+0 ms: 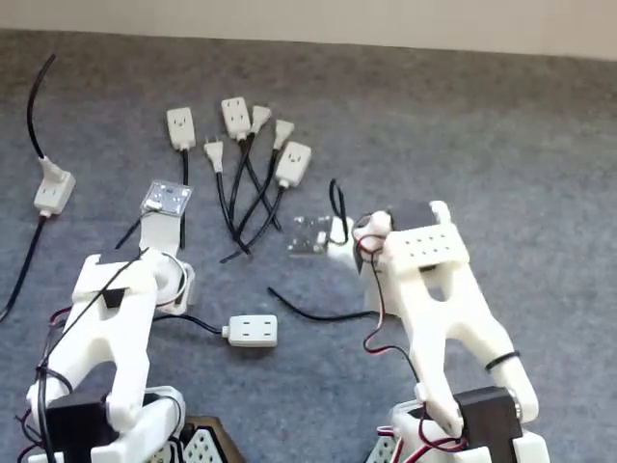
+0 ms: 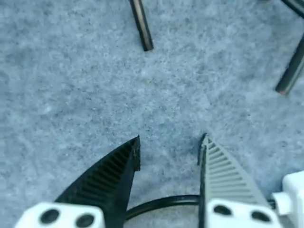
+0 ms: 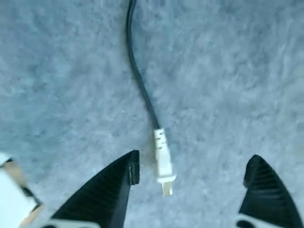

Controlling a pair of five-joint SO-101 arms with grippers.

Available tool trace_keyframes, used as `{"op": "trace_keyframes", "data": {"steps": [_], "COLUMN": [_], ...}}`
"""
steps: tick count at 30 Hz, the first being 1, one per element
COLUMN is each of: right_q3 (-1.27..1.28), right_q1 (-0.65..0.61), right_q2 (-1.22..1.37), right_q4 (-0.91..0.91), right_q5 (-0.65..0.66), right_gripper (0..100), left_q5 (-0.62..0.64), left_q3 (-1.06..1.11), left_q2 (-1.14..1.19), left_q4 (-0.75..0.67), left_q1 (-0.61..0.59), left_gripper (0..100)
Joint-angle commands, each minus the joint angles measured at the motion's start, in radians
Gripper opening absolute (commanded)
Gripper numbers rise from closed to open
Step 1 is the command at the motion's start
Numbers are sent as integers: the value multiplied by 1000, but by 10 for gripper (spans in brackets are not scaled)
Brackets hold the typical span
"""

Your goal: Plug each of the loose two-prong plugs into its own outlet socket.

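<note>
Nearest, between the two arms, a white socket block (image 1: 253, 331) lies flat on the grey bench (image 1: 540, 174). Its black lead runs off under the left arm.

The left hand (image 2: 169, 142) sits low over bare bench, its fingers partly apart and holding nothing. A black cord (image 2: 161, 204) crosses between them near their roots.

The right hand (image 3: 192, 164) is spread wide and also grips nothing. A loose white plug (image 3: 163, 161) lies on the bench between its fingers, touching neither, with its prongs pointing back toward the wrist. Its black wire (image 3: 137, 71) trails away from the hand.

Farther out is a cluster of three far sockets (image 1: 180, 127) (image 1: 235, 116) (image 1: 293, 162) and three far plugs (image 1: 213, 151) (image 1: 260, 118) (image 1: 282, 131). None of these plugs is in a socket, and their black leads bunch and cross as they run back toward the arms.

Well apart on the left lies a side socket (image 1: 48, 198) that seems to have a plug seated in it. One black cable leads away from it toward the far edge and another toward the near edge.
</note>
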Motion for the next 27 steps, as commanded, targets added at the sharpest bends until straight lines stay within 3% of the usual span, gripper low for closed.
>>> {"op": "trace_keyframes", "data": {"steps": [1, 7, 24, 27], "right_q3": [96, 219, 323, 332], "right_q1": [35, 74, 88, 91], "right_q2": [-2, -4, -2, -2], "right_q4": [-133, -248, -367, -363], "right_q5": [107, 224, 265, 264], "right_gripper": [331, 197, 190, 142], "left_q5": [-9, -9, -9, -9], "left_q3": [4, 4, 4, 4], "left_q2": [10, 28, 30, 30], "left_q4": [-49, -54, -55, -55], "left_q1": [-30, -25, -24, -24], "left_gripper": [204, 204, 204, 204]}}
